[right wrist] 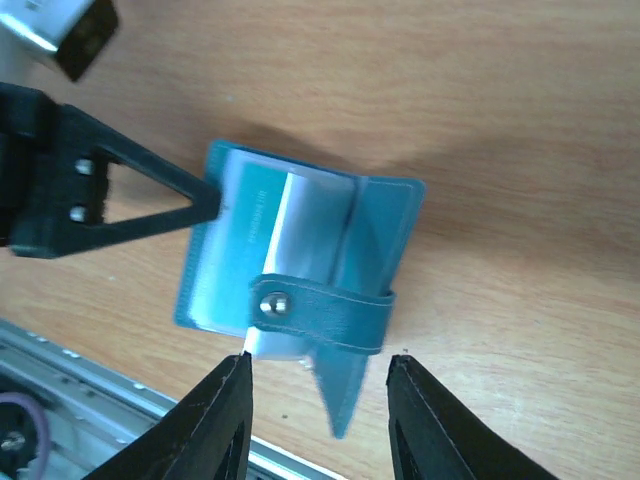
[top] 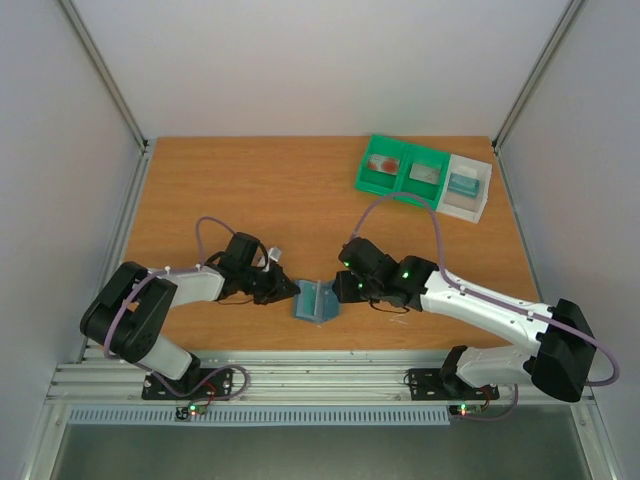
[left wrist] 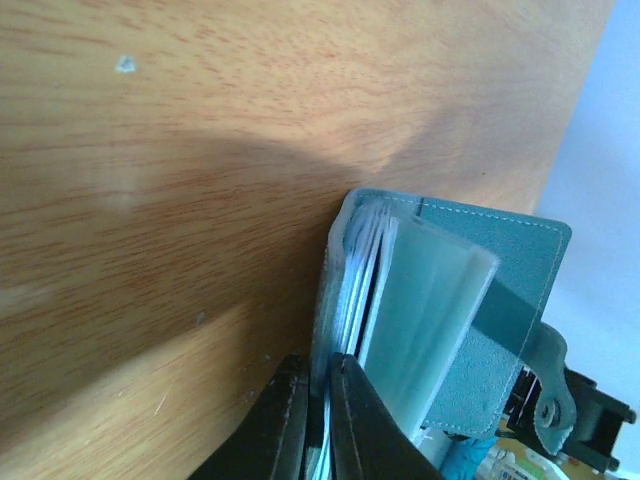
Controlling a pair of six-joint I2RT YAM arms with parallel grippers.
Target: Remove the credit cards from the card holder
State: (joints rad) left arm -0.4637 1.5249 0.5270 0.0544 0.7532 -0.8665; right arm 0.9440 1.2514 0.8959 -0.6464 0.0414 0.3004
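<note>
While the card holder (top: pixel 318 300) lies part-open on the tabletop (top: pixel 250 190), well apart from the green tray (top: pixel 380 185), the left end effector (left wrist: pixel 318 420) clamps its edge. The right end effector (right wrist: pixel 320 365) stands open, empty.

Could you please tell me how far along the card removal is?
Done: one reddish card and one pale card lie in the green tray. In hand: the left pincer pinches the edge of the card holder; the right pincer stands open at its strap. Left: pale layers fill its inside, so more cards likely remain.
</note>
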